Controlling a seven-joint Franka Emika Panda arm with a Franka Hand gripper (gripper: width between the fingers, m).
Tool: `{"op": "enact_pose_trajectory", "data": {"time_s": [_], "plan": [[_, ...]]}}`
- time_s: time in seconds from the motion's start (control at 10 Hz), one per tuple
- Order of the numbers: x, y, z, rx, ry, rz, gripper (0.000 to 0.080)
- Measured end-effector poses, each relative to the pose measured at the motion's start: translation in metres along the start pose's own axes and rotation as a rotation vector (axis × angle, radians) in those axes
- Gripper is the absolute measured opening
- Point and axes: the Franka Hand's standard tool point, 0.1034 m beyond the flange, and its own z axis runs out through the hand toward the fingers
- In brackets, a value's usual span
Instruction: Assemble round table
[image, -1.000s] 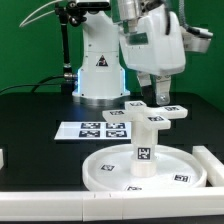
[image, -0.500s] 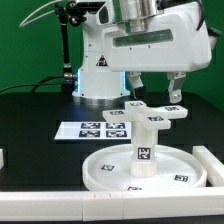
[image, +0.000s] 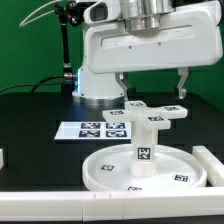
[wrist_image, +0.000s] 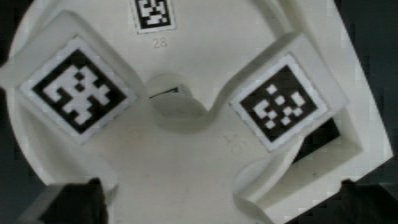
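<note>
The round disc (image: 108, 168) lies at the front of the table. The short cylinder post (image: 146, 143) stands upright in its middle, and the cross-shaped piece (image: 155, 110) sits on top of the post. My gripper (image: 152, 90) hangs just above the cross piece, open and empty, with one finger (image: 123, 86) on each side of it. In the wrist view the cross piece (wrist_image: 178, 110) fills the picture with its tags. The dark fingertips (wrist_image: 71, 205) show at two corners, wide apart, with my gripper (wrist_image: 217, 205) centred over the piece.
The marker board (image: 98, 129) lies flat behind the disc, toward the exterior view's left. A white rail (image: 211, 164) lies at the exterior view's right and another white part (image: 3, 157) at its left edge. The robot base (image: 98, 70) stands behind.
The hand has turned about its vertical axis, from side-on to broadside. Both fingers now show wide apart on either side of the cross piece. The parts have not moved.
</note>
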Motion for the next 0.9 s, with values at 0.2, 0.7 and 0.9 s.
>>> {"op": "enact_pose_trajectory", "data": {"time_s": [0.2,0.7,0.9], "plan": [[0.0001,0.0005,0.0004,-0.001,0.0,-0.111,0.0649],[0.0068,0.0024,0.001,-0.046,0.001,-0.722,0.0649],[0.0075,0.0035,0.0029,-0.069,-0.009,-0.891,0.0649]]}}
